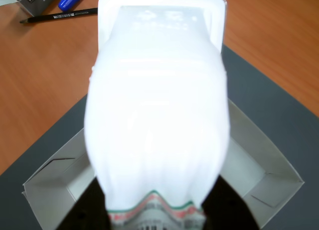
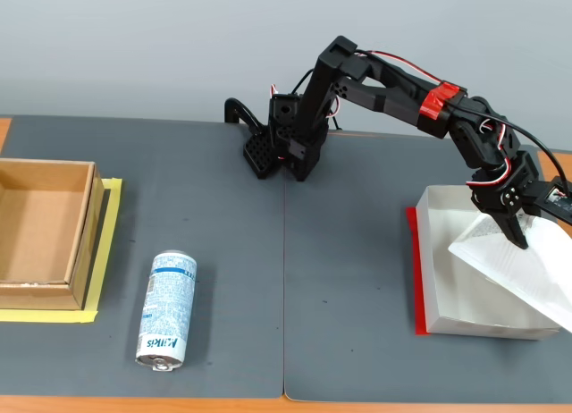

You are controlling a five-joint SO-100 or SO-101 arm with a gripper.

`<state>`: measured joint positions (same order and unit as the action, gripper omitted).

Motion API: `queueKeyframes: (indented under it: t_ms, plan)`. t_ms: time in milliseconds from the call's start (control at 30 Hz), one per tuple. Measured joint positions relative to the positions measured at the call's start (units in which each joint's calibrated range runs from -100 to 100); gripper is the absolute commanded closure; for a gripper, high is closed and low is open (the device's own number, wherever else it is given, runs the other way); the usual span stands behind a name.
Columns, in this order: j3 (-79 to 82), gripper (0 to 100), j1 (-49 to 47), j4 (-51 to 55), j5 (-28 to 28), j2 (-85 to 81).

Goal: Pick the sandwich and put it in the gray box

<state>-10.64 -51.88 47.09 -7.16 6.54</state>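
The hand (image 2: 517, 235) is clamped on the sandwich (image 2: 518, 263), tilting it over the gray box (image 2: 465, 319) for dropping in.

In the fixed view the arm reaches far right, elbow bent, its claw (image 2: 513, 234) pointing down, fingers clamped.

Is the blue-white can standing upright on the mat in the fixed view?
No. The can lies on its side on the dark mat, between the brown box and the arm's base.
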Motion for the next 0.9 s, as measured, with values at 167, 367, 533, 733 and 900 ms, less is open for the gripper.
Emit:
queueKeyframes:
  t_ms: [167, 367, 533, 733, 900]
  plan:
    - [0.0, 73, 0.0, 0.0, 0.0, 0.0]
    - [0.0, 70, 0.0, 0.0, 0.0, 0.0]
    - [0.0, 71, 0.0, 0.0, 0.0, 0.0]
    - [0.0, 71, 0.0, 0.0, 0.0, 0.0]
    - [0.0, 74, 0.0, 0.0, 0.0, 0.0]
